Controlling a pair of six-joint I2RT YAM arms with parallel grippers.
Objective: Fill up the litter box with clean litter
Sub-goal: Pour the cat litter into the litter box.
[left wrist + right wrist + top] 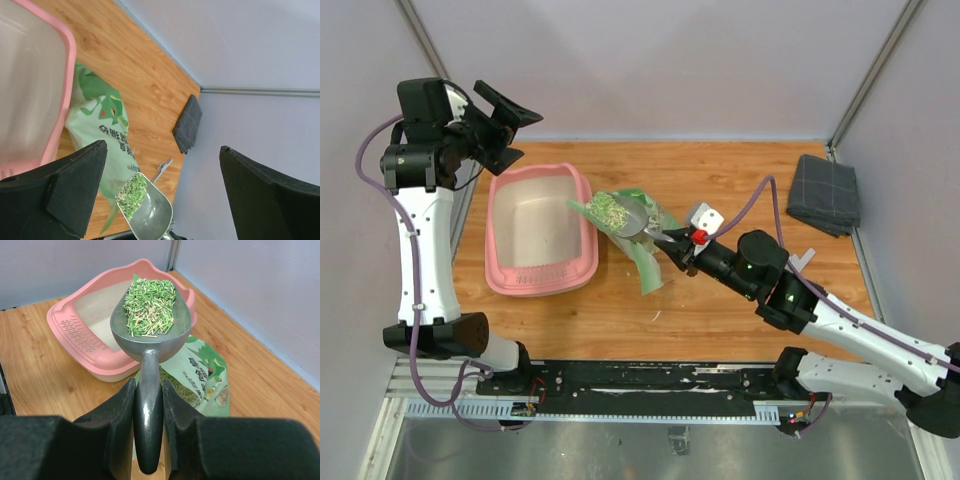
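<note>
Right gripper (148, 390) clenched on handle of grey metal scoop (150, 347). Scoop bowl heaped with clean litter (150, 307), green and pale granules, held above printed green bag (205, 370), just beside right rim of litter box (80, 332). Litter box set on wooden table (720, 170), left of bag. Left gripper (162, 145) spread wide, nothing grasped, poised near box's far left corner. Folded grey cloth (825, 193) laid at far right.

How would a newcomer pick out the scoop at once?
Find the pink litter box; in the top view a light green printed bag lies just right of it. Over that bag the right pincer grips a scoop by its handle. Unlike the soft bag beneath, it is shiny grey metal, its bowl heaped with green litter.
</note>
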